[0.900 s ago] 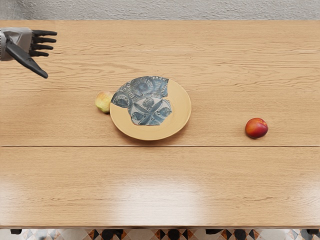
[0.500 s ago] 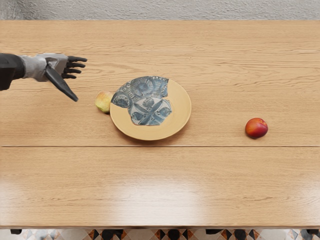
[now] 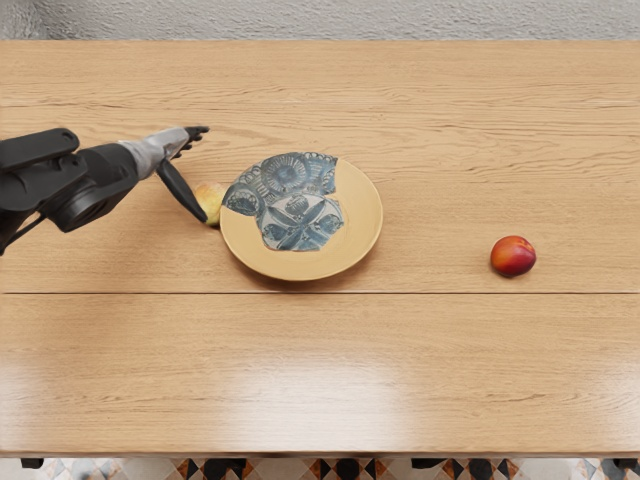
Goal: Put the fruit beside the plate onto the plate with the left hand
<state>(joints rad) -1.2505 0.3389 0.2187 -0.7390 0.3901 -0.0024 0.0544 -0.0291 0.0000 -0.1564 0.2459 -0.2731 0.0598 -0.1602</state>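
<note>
Fruit (image 3: 211,202), the yellow-green one, sits on the tabletop (image 3: 320,370), touching the plate's (image 3: 362,222) left edge. It is not on the plate yet. The left hand (image 3: 165,152) hangs just left of the plate, right by the fruit, spread wide and holding nothing. I think every step is left: grab, lift, set down. A red peach (image 3: 512,256) lies far right of the plate.

left arm (image 3: 62,182) bulky matte-black segments, round joint housing; left hand (image 3: 165,155) grey-palmed, slim black-fingered
</note>
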